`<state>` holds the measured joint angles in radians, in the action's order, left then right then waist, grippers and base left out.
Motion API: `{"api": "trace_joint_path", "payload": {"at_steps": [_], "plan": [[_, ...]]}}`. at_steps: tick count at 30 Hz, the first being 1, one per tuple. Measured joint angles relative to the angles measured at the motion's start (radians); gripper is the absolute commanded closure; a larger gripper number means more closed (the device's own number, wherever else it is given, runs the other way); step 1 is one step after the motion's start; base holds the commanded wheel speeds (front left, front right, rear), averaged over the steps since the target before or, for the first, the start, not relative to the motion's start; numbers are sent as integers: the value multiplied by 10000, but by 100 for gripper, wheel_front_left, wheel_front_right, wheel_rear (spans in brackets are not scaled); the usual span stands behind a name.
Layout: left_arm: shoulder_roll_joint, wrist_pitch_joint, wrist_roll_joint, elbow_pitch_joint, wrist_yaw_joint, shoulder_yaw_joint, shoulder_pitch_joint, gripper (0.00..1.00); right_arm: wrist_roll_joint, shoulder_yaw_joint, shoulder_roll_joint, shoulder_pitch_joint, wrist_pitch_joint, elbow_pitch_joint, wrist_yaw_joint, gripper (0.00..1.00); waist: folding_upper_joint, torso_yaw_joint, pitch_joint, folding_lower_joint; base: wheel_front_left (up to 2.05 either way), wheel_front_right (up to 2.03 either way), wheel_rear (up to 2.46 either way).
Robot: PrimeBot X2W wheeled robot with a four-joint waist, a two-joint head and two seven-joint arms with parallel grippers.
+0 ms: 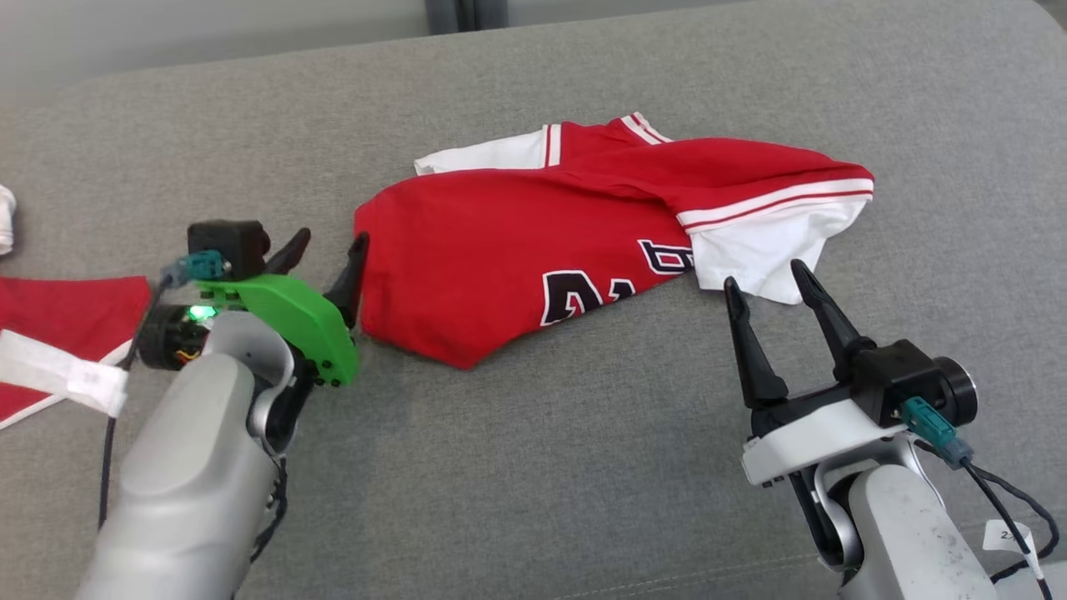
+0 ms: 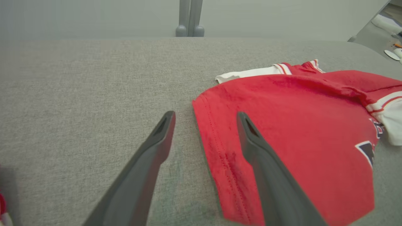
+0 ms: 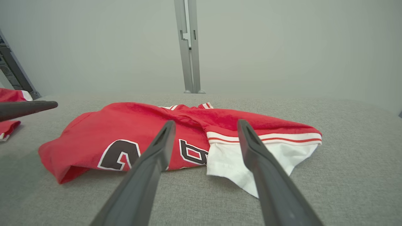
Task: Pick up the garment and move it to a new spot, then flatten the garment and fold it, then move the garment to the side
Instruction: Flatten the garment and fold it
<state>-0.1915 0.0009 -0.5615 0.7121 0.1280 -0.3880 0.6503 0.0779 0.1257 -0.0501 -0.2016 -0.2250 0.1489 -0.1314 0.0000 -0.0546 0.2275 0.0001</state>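
Head view: red jersey with white sleeves and dark numerals [image 1: 500,250] lies bunched in the middle of the grey woven cushion surface [image 1: 583,467], its right side folded over itself. It isn't lifted yet, so I'd call this the pre-grasp for the pickup. Left gripper [image 1: 330,242] is at the jersey's left hem, jaws spread wide and empty. Its inner tip is right against the red edge; can't tell if it touches. Right gripper [image 1: 767,277] sits just short of the white sleeve at the jersey's lower right, jaws also wide apart, holding nothing. Second red-and-white cloth [image 1: 58,333] lies at the far left, well apart from the jersey. Leave it alone.

Left wrist view: fingers [image 2: 157,147] straddle the stitched hem, one over bare grey, the other over red. Line-up looks good. Suggest pressing the tips into the cushion and closing across the hem band, not the loose body fabric.

Right wrist view: fingers [image 3: 260,163] frame the white sleeve with the tips short of it; no contact that I can see. The sleeve edge is thin and lies flat, so it will probably slip. Bite further in, near the striped cuff. Raise both sides together and evenly, or the folded-over part will likely drag.
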Motion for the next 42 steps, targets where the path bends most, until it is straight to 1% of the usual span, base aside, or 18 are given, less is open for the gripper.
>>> {"api": "trace_joint_path", "payload": {"at_steps": [1,2,8,10,17,26,27,28,29,35,38,42], "plan": [[-150,451,-219,439,0,-56,492,0,136,161,0,-144,-56,79,0,0,0,-213,218,0,0,0,0],[-167,650,-468,629,0,-42,698,0,192,228,0,-193,-59,128,0,0,0,-317,324,0,0,0,0],[-259,1434,-1258,1793,6,167,1401,0,322,474,-2,-369,-194,370,0,0,0,-886,799,0,0,0,0],[-251,1684,-1333,2130,6,184,1590,0,320,497,4,-484,-234,431,0,0,0,-1069,906,0,0,0,0],[-182,2134,-1532,2752,6,117,2099,0,341,585,0,-559,-301,564,0,0,0,-1449,1067,-1,0,0,0],[-100,2082,-1835,2755,6,-263,2226,0,424,577,0,-559,-336,617,0,0,0,-1563,1063,-1,0,0,0],[-86,2034,-1854,2681,6,-347,2227,24,426,568,0,-559,-336,619,0,0,0,-1571,1067,0,0,0,0],[-86,1981,-1858,2617,6,-441,2227,59,428,560,0,-559,-336,619,0,0,0,-1576,1069,0,0,0,0],[-82,1864,-1870,2520,6,-545,2226,100,430,546,0,-561,-336,623,0,0,0,-1581,1072,-1,0,0,0],[-151,1381,-2266,2065,6,-999,2211,100,439,401,2,-623,-364,644,0,0,0,-1517,1066,0,0,0,0],[-238,717,-2479,1703,6,-1099,2197,100,435,207,-2,-626,-366,640,0,0,0,-1386,1049,0,0,0,0],[-464,-533,-2759,1060,6,-1154,2162,100,403,67,0,-616,-366,606,0,0,0,-1155,986,0,0,0,0]]}}
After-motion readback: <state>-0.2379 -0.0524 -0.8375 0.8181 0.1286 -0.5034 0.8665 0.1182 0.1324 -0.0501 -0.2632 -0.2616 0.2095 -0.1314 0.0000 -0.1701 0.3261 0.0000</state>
